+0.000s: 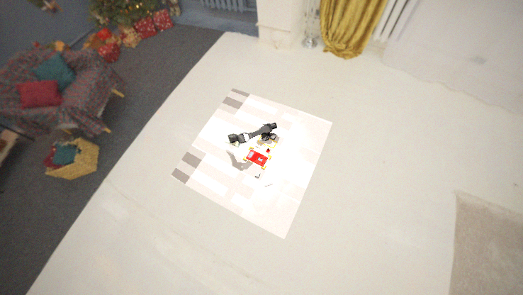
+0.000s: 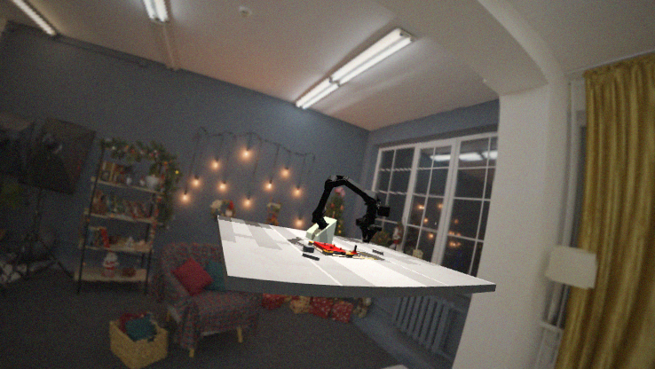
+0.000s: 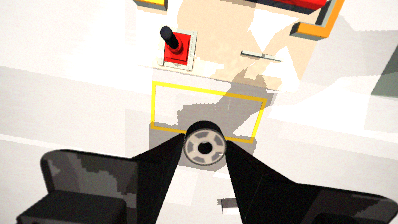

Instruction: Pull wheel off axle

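Note:
The wheel (image 3: pixel 205 146), black with a pale spoked face, is held between the fingertips of my gripper (image 3: pixel 205 141) (image 2: pixel 366 239). The gripper is shut on it, above the table. The marked area, a yellow outline (image 3: pixel 153 105), lies on the table below; in the wrist view the wheel overlaps its near edge. The upright axle (image 3: pixel 169 37) (image 2: pixel 355 248) is a bare black post on a small red block, beyond the marked area in the wrist view. Exact height of the wheel is hard to tell.
A red panel (image 1: pixel 256 157) (image 2: pixel 327 247) with yellow corner brackets (image 3: pixel 311 30) sits beyond the axle. A thin grey rod (image 3: pixel 261 56) lies near the axle. A small dark-and-grey piece (image 3: pixel 229 205) lies on the near side of the marked area. A pale green block (image 2: pixel 324 231) stands by the arm's base.

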{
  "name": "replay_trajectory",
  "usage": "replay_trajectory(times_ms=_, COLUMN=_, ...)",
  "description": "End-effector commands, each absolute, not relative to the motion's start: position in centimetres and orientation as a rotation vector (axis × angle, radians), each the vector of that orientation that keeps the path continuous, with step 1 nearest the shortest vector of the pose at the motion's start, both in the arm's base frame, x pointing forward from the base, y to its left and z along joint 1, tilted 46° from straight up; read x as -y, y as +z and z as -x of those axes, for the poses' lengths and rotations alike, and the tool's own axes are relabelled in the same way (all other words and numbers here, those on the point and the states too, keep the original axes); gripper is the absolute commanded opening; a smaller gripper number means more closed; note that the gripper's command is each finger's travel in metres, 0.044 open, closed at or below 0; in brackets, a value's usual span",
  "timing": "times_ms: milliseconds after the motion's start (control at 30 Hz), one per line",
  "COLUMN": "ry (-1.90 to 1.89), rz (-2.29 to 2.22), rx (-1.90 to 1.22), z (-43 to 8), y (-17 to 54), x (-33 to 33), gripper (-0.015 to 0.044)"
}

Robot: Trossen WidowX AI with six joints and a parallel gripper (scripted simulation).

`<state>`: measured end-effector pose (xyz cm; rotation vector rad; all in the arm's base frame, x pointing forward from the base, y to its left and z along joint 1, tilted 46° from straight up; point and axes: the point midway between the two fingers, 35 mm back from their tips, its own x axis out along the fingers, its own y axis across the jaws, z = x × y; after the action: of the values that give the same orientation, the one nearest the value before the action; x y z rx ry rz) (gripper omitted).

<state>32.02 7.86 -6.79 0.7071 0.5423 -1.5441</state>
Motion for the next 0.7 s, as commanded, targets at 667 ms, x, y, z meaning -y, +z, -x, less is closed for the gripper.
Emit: replay_trajectory(times_ms=667, ry=-1.56, rz=-0.695, rx=-0.539, z=-31.5, y=-11.9, x=-2.3, gripper=0.0184)
